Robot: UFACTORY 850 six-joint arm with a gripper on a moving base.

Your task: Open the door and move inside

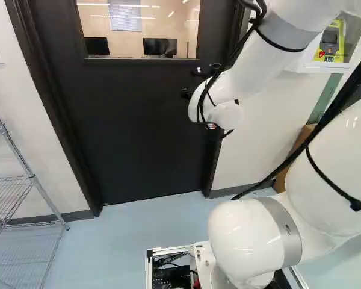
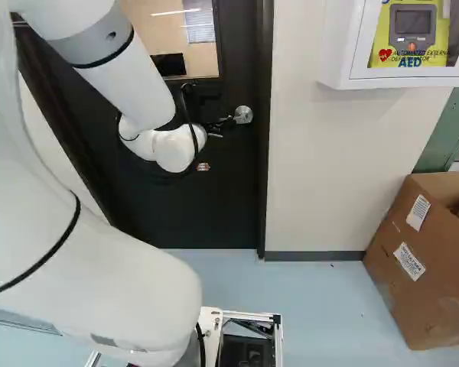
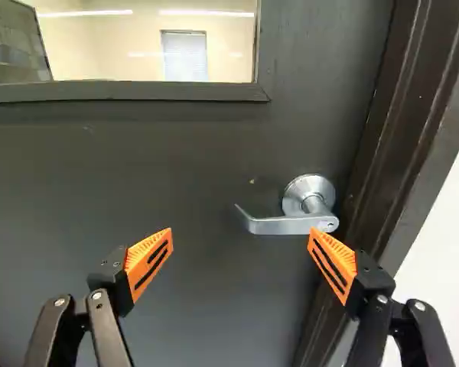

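The dark door (image 1: 138, 132) stands closed in its frame, a window in its upper part. My gripper (image 2: 218, 126) is at the door's handle side in the right base view, partly hidden by the wrist. In the wrist view my gripper (image 3: 241, 241) is open, its orange pads wide apart with nothing gripped. The silver lever handle (image 3: 283, 223) lies ahead of the fingers, nearer the finger on the frame side; that fingertip overlaps the lever's pivot end, and touch cannot be told. The handle's round plate (image 2: 243, 115) shows beside the gripper in the right base view.
Dark door frame (image 3: 398, 130) beside the handle. A wire shelf (image 1: 33, 180) stands at the left of the left base view. In the right base view, a white AED cabinet (image 2: 344, 46) hangs on the wall and a cardboard box (image 2: 421, 260) sits on the floor at the right.
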